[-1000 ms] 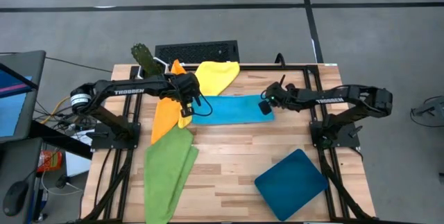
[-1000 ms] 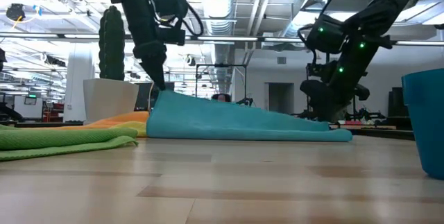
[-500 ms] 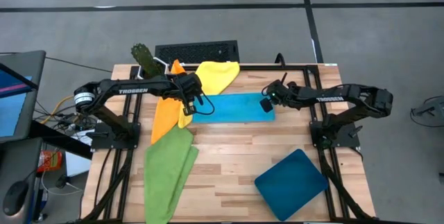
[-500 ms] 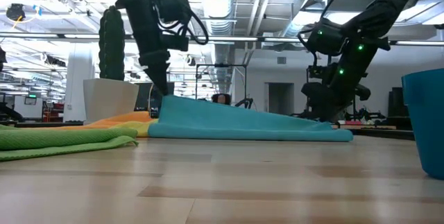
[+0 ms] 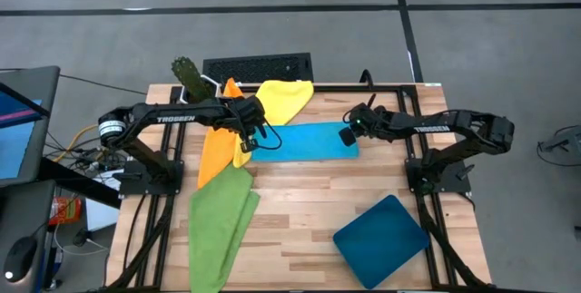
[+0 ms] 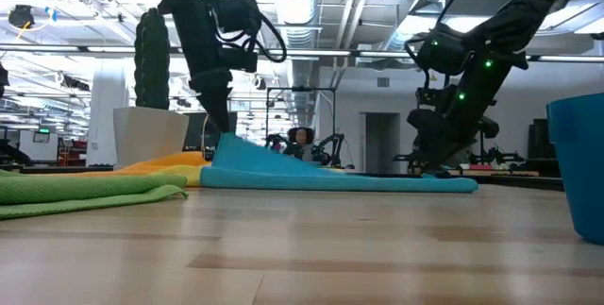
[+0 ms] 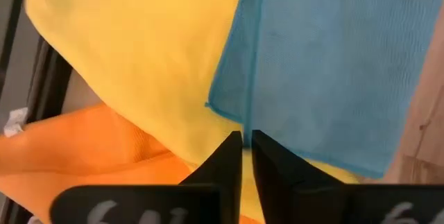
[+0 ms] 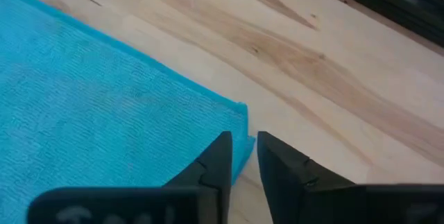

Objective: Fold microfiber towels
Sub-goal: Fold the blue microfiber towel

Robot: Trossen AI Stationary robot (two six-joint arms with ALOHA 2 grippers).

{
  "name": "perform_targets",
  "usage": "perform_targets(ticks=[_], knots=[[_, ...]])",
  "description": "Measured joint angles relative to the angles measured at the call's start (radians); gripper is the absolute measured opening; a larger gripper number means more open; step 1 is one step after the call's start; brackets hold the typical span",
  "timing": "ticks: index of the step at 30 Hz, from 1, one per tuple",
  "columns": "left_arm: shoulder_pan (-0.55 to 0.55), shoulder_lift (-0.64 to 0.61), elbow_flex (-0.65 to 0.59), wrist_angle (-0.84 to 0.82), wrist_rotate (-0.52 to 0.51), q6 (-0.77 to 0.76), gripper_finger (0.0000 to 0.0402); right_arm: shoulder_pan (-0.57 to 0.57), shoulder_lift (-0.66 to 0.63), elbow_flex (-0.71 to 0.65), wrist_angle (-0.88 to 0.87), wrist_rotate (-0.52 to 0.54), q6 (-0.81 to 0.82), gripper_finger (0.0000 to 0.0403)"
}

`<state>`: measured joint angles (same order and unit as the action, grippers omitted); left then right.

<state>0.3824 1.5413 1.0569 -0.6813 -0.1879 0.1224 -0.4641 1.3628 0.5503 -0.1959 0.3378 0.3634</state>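
The light blue towel (image 5: 304, 141), folded into a long strip, lies in the middle of the table. Its left end overlaps the yellow towel (image 5: 283, 98). The orange towel (image 5: 214, 155) and the green towel (image 5: 220, 225) lie to the left. My left gripper (image 7: 246, 141) is shut on the blue towel's left corner, which stands raised (image 6: 225, 143). My right gripper (image 8: 243, 151) is open at the right corner (image 8: 239, 109), and that corner lies flat on the wood. My left gripper pinches the light blue towel's left corner edge (image 7: 232, 121) between its two fingertips, coming steeply from above. That corner is lifted a little off the table. The cloth slopes down slack from it to the flat right part (image 6: 415, 180). Whether my right gripper's fingers touch the corner, I cannot tell.
A dark teal tray (image 5: 381, 237) lies at the near right of the table. A black keyboard (image 5: 257, 66) and a green cactus-like object (image 5: 186, 73) sit at the far edge. Bare wood lies between the blue towel and the tray.
The blue towel sloped in a straight line from its raised left corner to its right end. It now sags, and its middle and right part lie flat on the table. The raised left corner has come down a little with my left gripper.
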Motion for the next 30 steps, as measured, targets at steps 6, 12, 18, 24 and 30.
perform_targets(ticks=[6,12,18,24,30], knots=[[0.0,0.052,0.0,0.003,0.029,0.005,0.0099,-0.003,-0.002,0.0,-0.002,0.0,0.001,0.0137],[0.009,0.06,0.012,0.009,0.02,-0.021,0.017,-0.015,-0.003,0.0,-0.013,-0.025,0.07,0.0163],[0.065,-0.011,0.103,0.041,0.148,-0.132,0.021,-0.076,-0.003,0.008,-0.046,-0.176,0.176,0.018],[0.091,-0.054,0.096,0.06,0.431,-0.153,0.0207,-0.02,-0.011,0.061,-0.088,-0.302,0.136,0.0174],[0.063,-0.053,-0.042,0.17,0.611,-0.215,0.0167,0.161,-0.037,0.051,-0.067,-0.325,0.166,0.0136]])
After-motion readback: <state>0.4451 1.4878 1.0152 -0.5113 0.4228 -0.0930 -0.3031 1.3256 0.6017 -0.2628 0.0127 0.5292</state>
